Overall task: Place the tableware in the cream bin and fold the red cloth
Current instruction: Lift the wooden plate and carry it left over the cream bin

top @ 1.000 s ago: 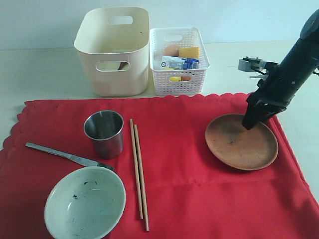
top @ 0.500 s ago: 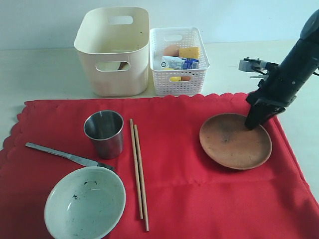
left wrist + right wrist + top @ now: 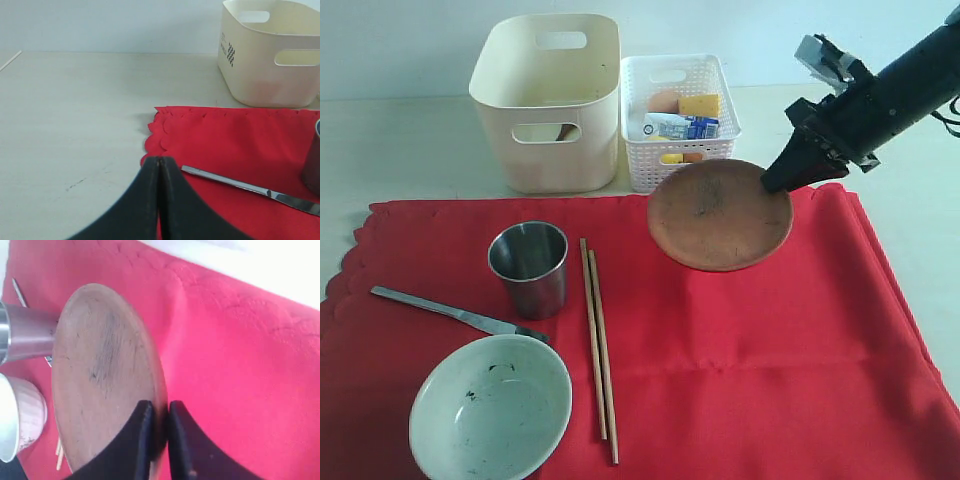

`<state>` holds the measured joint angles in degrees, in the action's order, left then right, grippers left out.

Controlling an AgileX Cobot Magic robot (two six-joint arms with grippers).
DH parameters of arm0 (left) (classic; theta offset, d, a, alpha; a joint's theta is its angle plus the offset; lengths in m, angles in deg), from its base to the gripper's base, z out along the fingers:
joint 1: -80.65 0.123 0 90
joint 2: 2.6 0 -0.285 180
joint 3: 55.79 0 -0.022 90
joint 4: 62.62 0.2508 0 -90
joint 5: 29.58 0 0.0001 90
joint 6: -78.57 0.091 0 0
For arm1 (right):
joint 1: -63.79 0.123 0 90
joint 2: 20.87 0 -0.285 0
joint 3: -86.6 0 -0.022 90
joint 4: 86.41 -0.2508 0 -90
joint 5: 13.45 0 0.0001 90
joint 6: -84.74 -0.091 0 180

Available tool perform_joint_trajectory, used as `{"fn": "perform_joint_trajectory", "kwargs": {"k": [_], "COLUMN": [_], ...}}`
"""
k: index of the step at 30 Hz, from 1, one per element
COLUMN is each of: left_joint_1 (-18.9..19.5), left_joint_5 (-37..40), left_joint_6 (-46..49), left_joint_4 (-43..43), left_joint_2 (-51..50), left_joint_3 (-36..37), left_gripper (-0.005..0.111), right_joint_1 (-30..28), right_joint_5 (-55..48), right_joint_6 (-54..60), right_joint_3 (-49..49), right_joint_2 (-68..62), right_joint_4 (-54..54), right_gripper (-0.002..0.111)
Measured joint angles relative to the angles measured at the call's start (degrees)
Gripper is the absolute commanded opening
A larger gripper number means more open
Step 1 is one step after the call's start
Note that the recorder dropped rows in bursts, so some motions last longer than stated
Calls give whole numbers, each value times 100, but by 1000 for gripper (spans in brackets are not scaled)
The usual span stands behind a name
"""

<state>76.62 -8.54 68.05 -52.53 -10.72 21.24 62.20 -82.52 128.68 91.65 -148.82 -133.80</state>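
cream bin [image 3: 545,165] mouth open, basket [image 3: 645,170] seemingly touching

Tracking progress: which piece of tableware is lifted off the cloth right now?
The round brown plate, pinched at its rim by the right gripper; the steel cup, bowl, chopsticks and knife all rest on the red cloth.

Robot test bench laid out as a mock dining table

A red cloth [image 3: 720,340] lies flat on a plain pale tabletop [image 3: 410,150] below a bare pale wall [image 3: 400,50]. On the cloth, a steel cup [image 3: 529,268], pale speckled bowl [image 3: 490,410], metal knife [image 3: 440,310] and wooden chopstick pair [image 3: 597,330] are set out neatly. Just behind the cloth's far edge stand a cream bin [image 3: 545,150] and a white lattice basket [image 3: 650,165] of food items. Over that edge the black right gripper [image 3: 773,183] pinches a round brown plate [image 3: 715,215] by its rim.
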Motion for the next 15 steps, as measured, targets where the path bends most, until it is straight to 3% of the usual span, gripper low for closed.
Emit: {"fn": "perform_joint_trajectory", "kwargs": {"k": [9,15], "left_joint_1": [0,0], "left_joint_5": [0,0], "left_joint_6": [0,0], "left_joint_4": [0,0], "left_joint_2": [0,0], "left_joint_3": [0,0], "left_gripper": [0,0], "right_joint_1": [149,698], "right_joint_5": [-5,-24], "right_joint_6": [-178,-826], "right_joint_3": [0,0], "right_joint_2": [506,939], "right_joint_4": [-392,-404], "right_gripper": [0,0]}}
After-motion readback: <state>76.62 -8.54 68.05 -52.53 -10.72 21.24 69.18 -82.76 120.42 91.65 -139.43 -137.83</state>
